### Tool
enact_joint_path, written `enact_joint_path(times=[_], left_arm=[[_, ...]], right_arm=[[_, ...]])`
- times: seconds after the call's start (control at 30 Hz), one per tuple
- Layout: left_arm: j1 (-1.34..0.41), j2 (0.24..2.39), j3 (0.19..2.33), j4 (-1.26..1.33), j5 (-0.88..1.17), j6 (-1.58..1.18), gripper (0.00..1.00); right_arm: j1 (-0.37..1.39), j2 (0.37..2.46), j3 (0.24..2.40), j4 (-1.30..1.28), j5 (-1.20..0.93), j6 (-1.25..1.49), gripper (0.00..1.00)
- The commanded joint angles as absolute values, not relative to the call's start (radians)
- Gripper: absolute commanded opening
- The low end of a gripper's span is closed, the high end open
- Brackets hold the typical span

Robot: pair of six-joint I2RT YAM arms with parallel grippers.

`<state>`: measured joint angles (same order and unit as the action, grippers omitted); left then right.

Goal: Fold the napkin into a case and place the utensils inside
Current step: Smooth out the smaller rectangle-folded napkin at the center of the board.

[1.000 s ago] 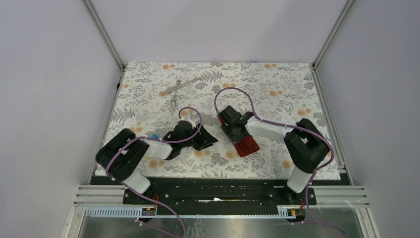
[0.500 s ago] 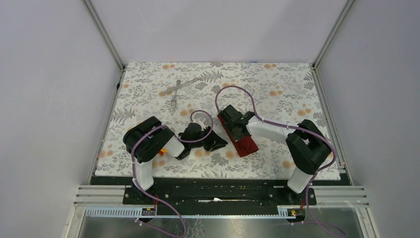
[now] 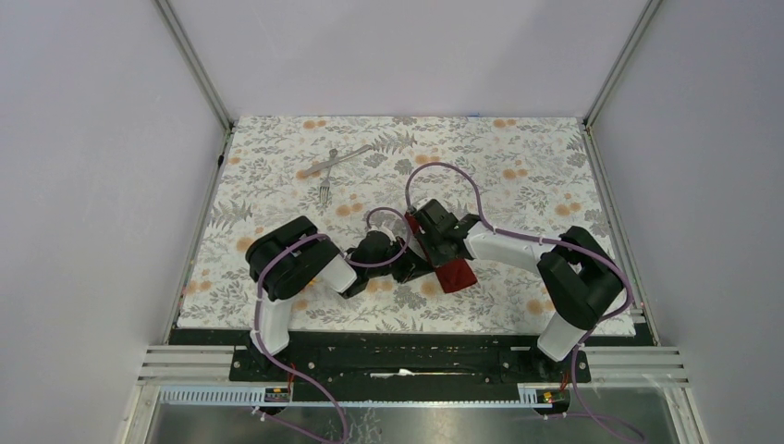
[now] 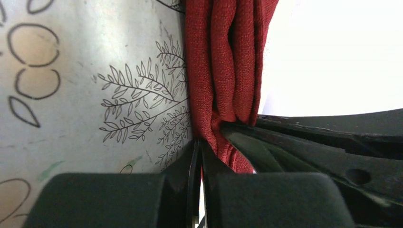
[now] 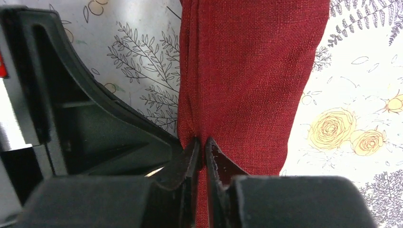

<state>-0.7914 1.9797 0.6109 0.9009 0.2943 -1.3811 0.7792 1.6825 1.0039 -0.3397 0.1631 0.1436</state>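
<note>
Folding seems done and pocket-opening in hand: left gripper (image 4: 198,142) and right gripper (image 5: 200,141), side by side, each clench one long edge of the napkin (image 3: 455,275) just ahead of them, so next comes parting its layers, then fetching the utensils (image 3: 328,171) lying well beyond the left gripper.

bright, even; wrist view overexposed
</note>
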Motion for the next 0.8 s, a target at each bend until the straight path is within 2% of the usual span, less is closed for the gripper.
enact_joint_path(times=[0.0,0.2,0.33,0.53,0.77], left_arm=[[-0.793,1.942,0.597,0.835,0.194,-1.345,0.05],[-0.762,1.835,0.47,0.798,0.133,-1.319,0.06],[-0.719,1.741,0.398,0.755,0.128,-1.28,0.06],[-0.684,1.615,0.436,0.539,0.102,-1.161,0.09],[-0.613,1.49,0.479,0.418,0.091,-1.131,0.16]], right_arm=[[0.788,1.684,0.966,-0.266,0.141,0.181,0.21],[0.788,1.679,0.922,-0.214,0.123,0.177,0.48],[0.788,1.683,0.908,-0.211,0.12,0.163,0.57],[0.804,1.689,0.896,-0.206,0.174,0.17,0.59],[0.887,1.782,0.966,-0.297,0.427,0.252,0.55]])
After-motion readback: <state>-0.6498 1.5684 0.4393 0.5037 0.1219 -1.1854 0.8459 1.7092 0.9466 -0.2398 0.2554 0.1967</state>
